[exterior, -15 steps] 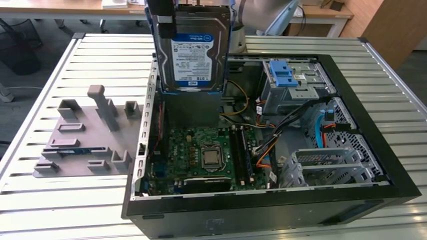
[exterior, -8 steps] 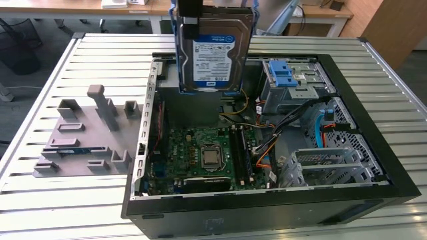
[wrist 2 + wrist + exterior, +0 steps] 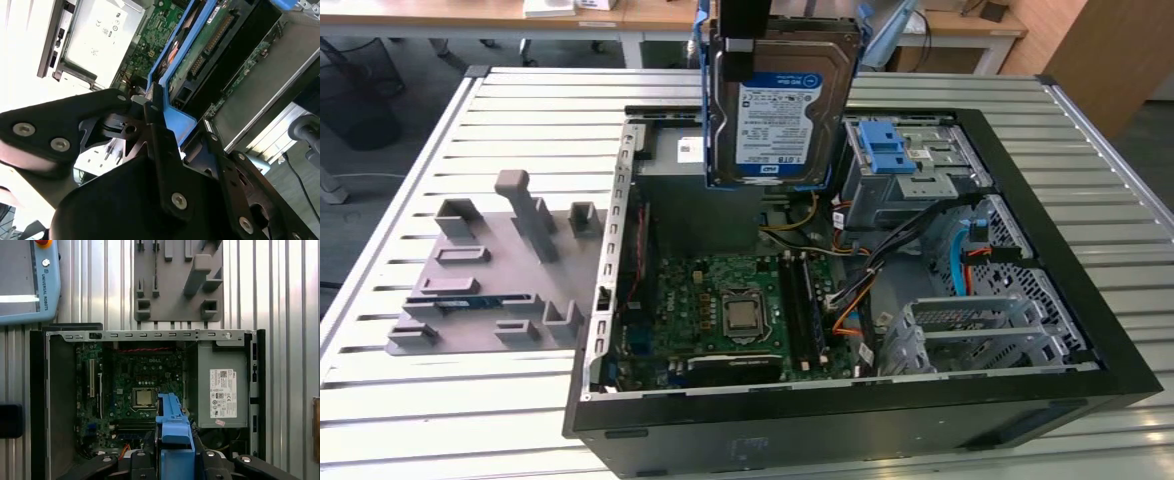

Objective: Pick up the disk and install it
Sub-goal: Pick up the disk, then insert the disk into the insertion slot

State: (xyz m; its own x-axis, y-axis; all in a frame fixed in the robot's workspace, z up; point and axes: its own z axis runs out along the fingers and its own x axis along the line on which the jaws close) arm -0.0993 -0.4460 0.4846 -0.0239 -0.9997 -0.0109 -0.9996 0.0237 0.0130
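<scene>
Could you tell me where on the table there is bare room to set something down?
Bare slats lie between the grey fixture plate and the near edge of the table, and beyond the plate toward the far edge. A narrow strip runs along the open case on the exterior view's right. Inside the case it's crowded: cables, and the disk overhead.

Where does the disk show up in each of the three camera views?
Exterior view: the disk hangs upright, label facing the camera, above the open computer case.
Second wrist view: edge-on, blue bracket clamped in the end effector, circuit side showing.
First wrist view: its blue bracket edge, in front of the motherboard.
Shared landmark: the grey metal box with a white sticker, beside the disk.
</scene>
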